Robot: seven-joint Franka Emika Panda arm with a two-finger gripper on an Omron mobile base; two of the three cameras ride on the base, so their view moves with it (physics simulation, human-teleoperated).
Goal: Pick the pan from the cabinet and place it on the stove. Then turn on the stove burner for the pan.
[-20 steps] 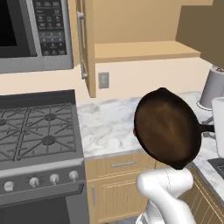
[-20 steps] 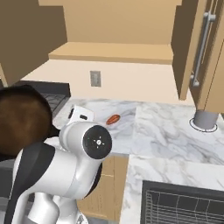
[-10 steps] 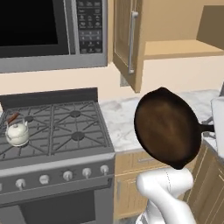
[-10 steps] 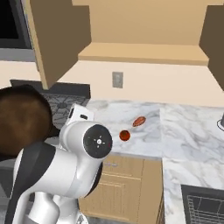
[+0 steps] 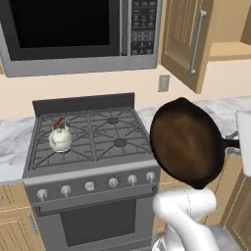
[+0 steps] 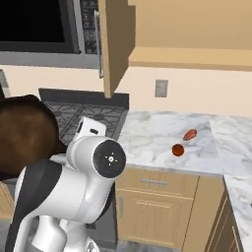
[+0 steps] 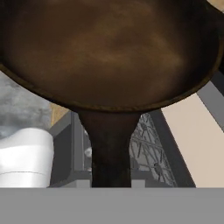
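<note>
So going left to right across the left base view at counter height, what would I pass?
Small white kettle on the stove → the stove's right burners → the pan held up in the air → wall cabinet door above it.

A home kitchen. A gas stove (image 5: 90, 142) with knobs (image 5: 113, 182) sits at centre-left of the left base view, a microwave (image 5: 78, 34) above it. Tan wall cabinets (image 5: 188, 41) occupy the upper right; a marble counter (image 6: 167, 142) over wooden drawers (image 6: 155, 183) fills the centre-right of the right base view.
</note>
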